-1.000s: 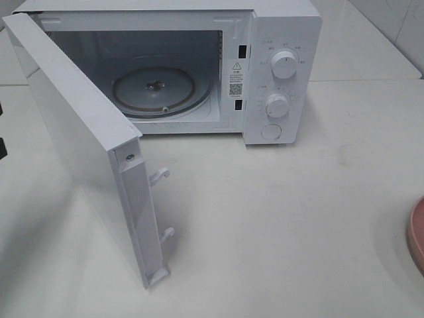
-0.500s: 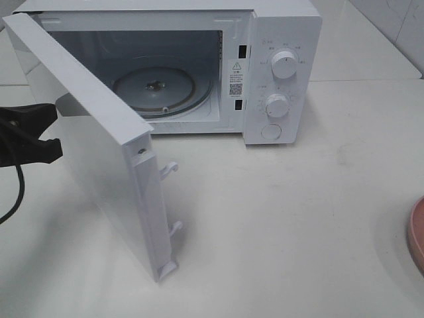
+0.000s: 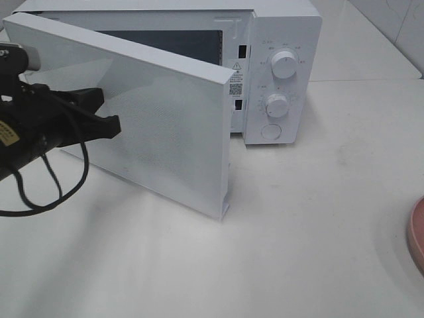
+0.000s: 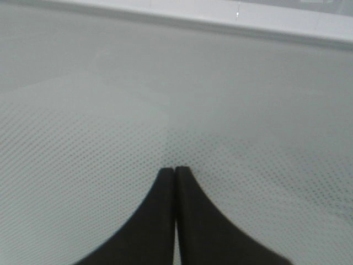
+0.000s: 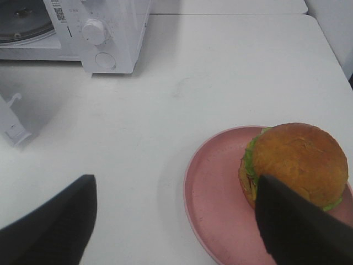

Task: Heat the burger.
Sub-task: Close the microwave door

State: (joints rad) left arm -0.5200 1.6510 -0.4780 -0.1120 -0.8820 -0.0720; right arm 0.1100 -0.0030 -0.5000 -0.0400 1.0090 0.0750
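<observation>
Left gripper [image 3: 109, 126] sits at centre left of the high view, jaws pressed tight together and holding nothing, its tips right up against the outer face of the door [image 3: 165, 126]. The wrist view confirms it: two black fingers [image 4: 165, 221] meet with no gap, with the dotted door panel filling the frame. The door stands partway across the mouth of the microwave [image 3: 281, 73], only a dark strip of the cavity showing at upper centre.

And here's the thing: the burger [image 5: 298, 163] isn't in there! It sits on the pink plate [image 5: 220, 204] in the lower right of the right wrist view, out on the table [image 3: 318, 218], well apart from the oven. In the high view only a sliver of that plate shows at the right edge. The right gripper [image 5: 176, 221] hangs above the near side of the plate with jaws spread wide, gripping nothing, one finger near the bun.

So as I read it, the task is nearly done. Still to do: shut the door fully.
</observation>
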